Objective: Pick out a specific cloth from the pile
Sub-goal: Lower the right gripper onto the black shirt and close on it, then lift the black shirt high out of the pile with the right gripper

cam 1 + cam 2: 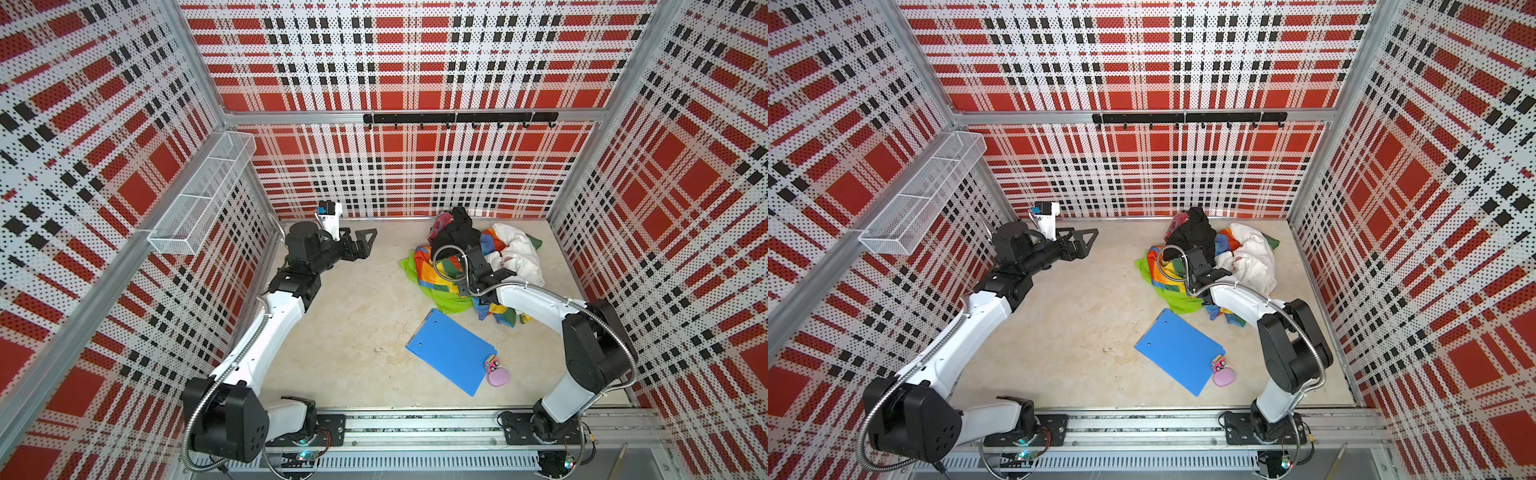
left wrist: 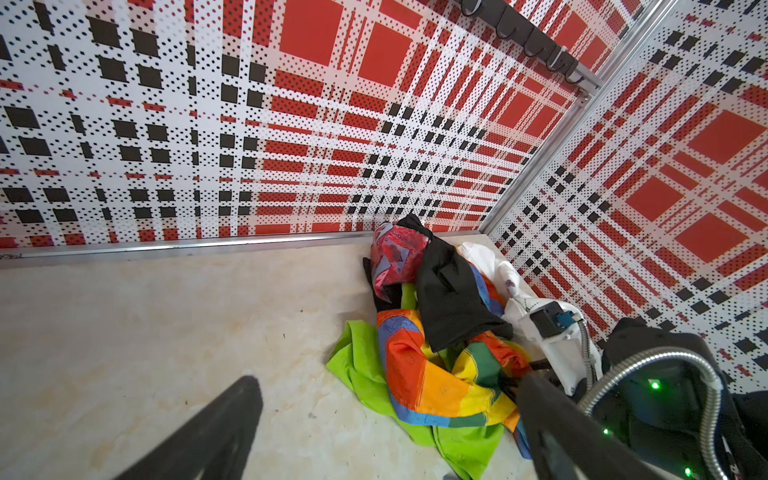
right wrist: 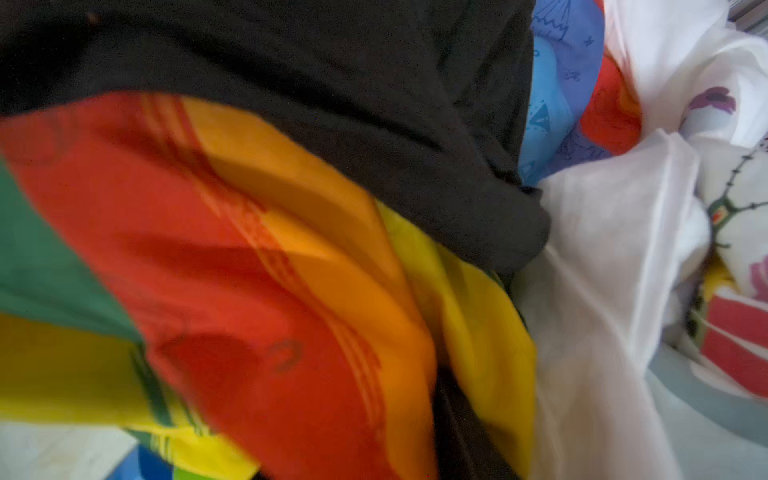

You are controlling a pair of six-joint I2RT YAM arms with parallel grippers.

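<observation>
**Cloth (image 1: 455, 232) lies on top of the pile (image 1: 432, 272) by the back wall (image 1: 415, 174)**

Black, with a red, blue and pink printed patch, it drapes over the rainbow patchwork cloth (image 1: 428, 278). The white shirt (image 1: 519, 253) is just beside it, and the bright green cloth (image 1: 449, 301) spreads out beneath. The right gripper (image 1: 473, 255) sits over the heap at the black fabric's near edge. Its fingers are hidden, but the jaws are partly open and opening; whether they are pinching anything cannot be told. The left gripper (image 1: 369, 241) hovers well apart near the back-left corner, jaws spread wide and empty. A blue clipboard (image 1: 451, 351) lies on the table (image 1: 353, 316).
</observation>
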